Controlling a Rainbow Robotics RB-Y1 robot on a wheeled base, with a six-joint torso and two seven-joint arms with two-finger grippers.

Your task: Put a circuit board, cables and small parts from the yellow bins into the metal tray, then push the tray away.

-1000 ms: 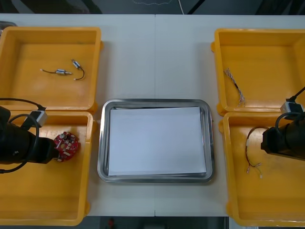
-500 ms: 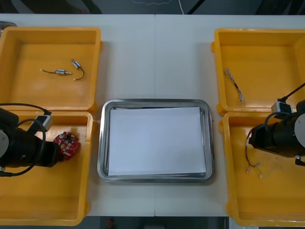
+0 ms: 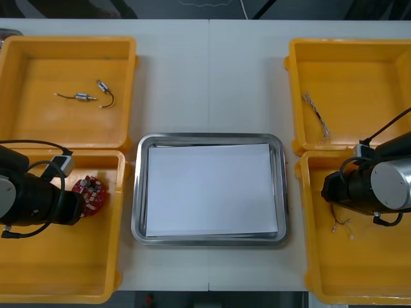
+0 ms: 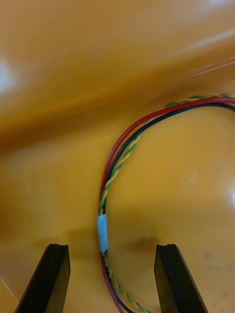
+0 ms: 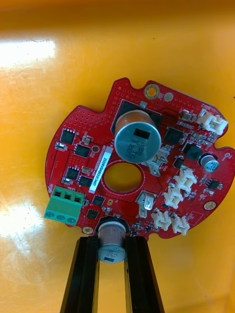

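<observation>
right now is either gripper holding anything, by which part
The left gripper is shut on a silver cylinder at the edge of the red circuit board. The right gripper holds nothing: its open fingers straddle a cable.

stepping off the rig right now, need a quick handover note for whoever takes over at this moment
The left gripper is shut on the circuit board, clamping a silver cylinder at its edge, in the near left bin.
The right gripper is open, low in the near right bin, fingers either side of the red, black and yellow-green cable, not gripping it.
The metal tray sits between the bins, white inside, nothing in it.
The small metal parts lie in the far left bin, the twisted blue and white cable in the far right bin.
Done: nothing delivered.
Left: everything into the tray, then push it away.
</observation>
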